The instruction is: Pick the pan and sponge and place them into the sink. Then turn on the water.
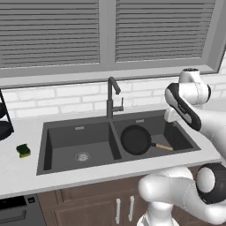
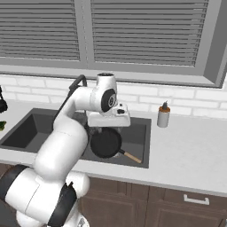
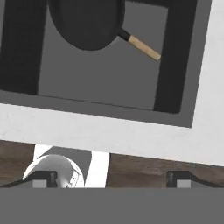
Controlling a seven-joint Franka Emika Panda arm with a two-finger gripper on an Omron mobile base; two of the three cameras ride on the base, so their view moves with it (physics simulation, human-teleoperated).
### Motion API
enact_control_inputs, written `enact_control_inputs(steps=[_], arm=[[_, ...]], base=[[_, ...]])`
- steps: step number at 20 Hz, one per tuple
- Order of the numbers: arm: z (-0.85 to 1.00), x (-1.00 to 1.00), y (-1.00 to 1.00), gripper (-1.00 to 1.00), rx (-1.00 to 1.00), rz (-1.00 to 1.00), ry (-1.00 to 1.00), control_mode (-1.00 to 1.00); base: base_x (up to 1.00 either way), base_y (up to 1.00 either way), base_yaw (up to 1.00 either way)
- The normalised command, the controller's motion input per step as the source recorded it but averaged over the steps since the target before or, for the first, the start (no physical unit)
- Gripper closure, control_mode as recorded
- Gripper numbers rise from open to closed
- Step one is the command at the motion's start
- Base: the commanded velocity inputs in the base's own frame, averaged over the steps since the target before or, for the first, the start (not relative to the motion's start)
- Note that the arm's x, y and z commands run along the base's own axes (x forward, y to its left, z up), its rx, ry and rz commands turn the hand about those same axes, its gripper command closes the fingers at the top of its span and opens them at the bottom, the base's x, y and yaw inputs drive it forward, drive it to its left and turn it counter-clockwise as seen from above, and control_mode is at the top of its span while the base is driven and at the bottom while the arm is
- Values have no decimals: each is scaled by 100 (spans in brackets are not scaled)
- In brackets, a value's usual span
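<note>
Gripper (image 3: 112, 178) is spread wide and carries nothing; its fingertips stand well apart above the front counter edge, looking down into the sink (image 1: 62, 137). Pan (image 1: 136, 140) lies in the right basin, wooden handle pointing toward the front right corner, so that item appears delivered. Sponge (image 1: 24, 150) sits on the counter left of the sink, well apart from the hand, evidently awaiting collection. Faucet (image 1: 112, 98) stands behind the divider; no water is seen running.
</note>
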Motion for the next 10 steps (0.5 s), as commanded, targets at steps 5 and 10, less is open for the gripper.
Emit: enact_control_inputs(steps=[5, 10], arm=[[21, -86, 40, -100, 9, -23, -11, -100], [35, -40, 81, -100, -2, -17, -20, -100]], base=[[0, 0, 0], [0, 0, 0]])
